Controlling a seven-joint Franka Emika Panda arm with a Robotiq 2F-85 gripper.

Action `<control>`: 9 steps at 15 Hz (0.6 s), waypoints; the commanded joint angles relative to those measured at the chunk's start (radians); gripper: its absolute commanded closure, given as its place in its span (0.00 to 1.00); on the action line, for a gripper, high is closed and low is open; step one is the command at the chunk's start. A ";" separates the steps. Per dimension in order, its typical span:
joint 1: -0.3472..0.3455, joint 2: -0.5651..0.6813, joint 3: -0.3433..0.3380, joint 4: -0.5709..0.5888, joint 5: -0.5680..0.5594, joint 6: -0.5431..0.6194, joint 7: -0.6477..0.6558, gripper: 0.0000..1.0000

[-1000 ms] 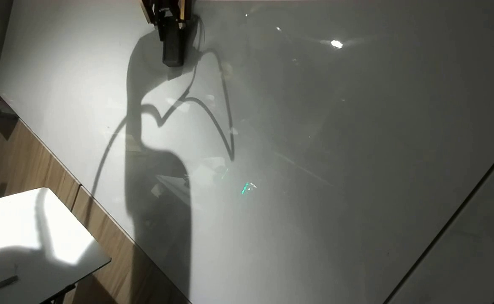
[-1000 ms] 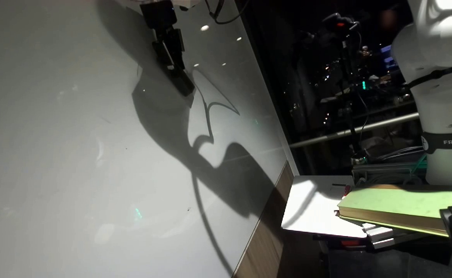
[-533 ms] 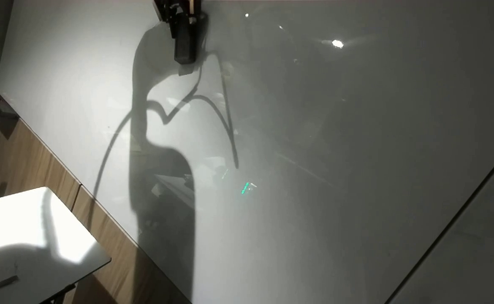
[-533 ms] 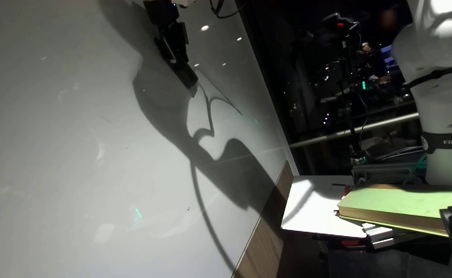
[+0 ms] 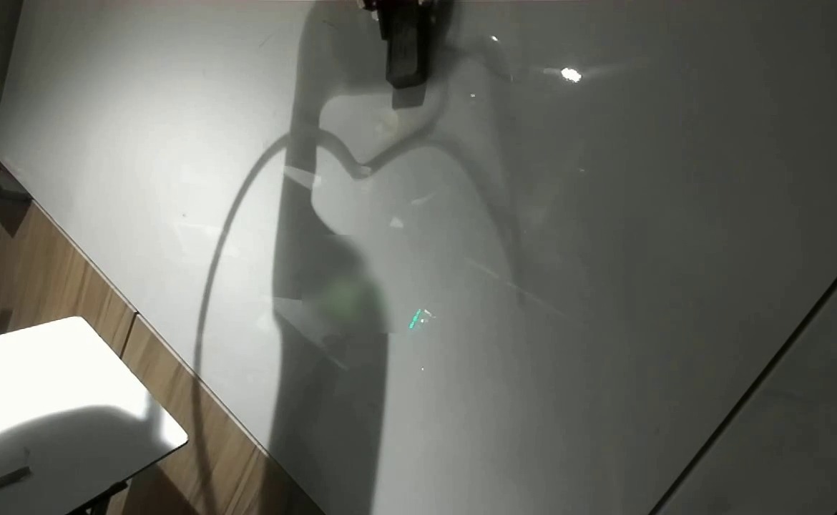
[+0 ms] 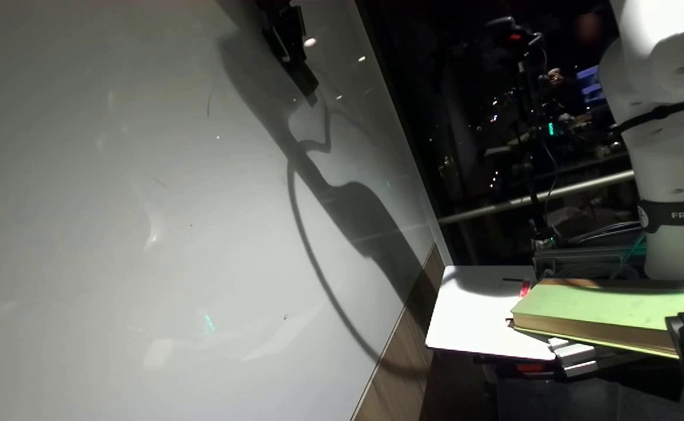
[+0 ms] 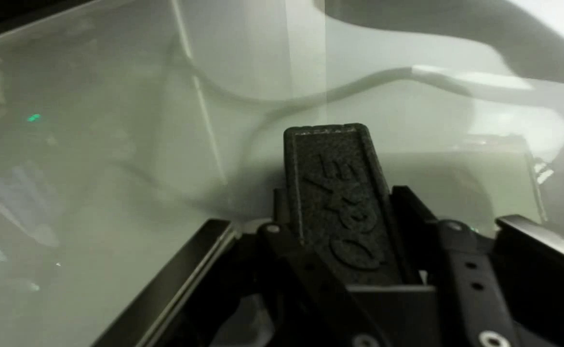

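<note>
My gripper (image 7: 342,212) is shut on a dark block-shaped eraser (image 7: 340,178) with raised lettering on its face. One finger presses each long side, and the far end sticks out past the fingertips. In both exterior views the eraser (image 5: 407,54) (image 6: 304,79) points down from the gripper (image 6: 286,35), near the top edge of the picture. It is close to a large white board (image 5: 604,250) (image 6: 114,234). A shadow lies right by its end, and I cannot tell whether it touches the board. Most of the arm is out of view.
A small white table (image 5: 68,372) (image 6: 482,316) stands beside the board with a red marker (image 6: 524,288) and a green book (image 6: 605,301). A dark tray (image 5: 3,179) with a red marker is at the board's edge. The white arm base (image 6: 675,175) stands behind.
My gripper and the eraser have moved right and somewhat up across the board in both exterior views. The arm's shadow has moved too. The eraser stays in the grip.
</note>
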 commanded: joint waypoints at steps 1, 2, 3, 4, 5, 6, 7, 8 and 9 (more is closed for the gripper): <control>0.009 0.063 -0.008 0.073 0.031 0.016 -0.014 0.71; 0.029 0.031 0.015 0.034 0.035 0.001 0.012 0.71; 0.054 -0.015 0.051 -0.029 0.036 -0.011 0.044 0.71; 0.073 -0.027 0.072 -0.051 0.052 -0.019 0.055 0.71; 0.095 -0.027 0.092 -0.058 0.061 -0.024 0.069 0.71; 0.119 -0.025 0.122 -0.068 0.067 -0.023 0.093 0.71; 0.148 -0.012 0.156 -0.065 0.068 -0.026 0.123 0.71; 0.178 0.008 0.193 -0.056 0.060 -0.034 0.159 0.71; 0.202 0.022 0.222 -0.059 0.050 -0.029 0.192 0.71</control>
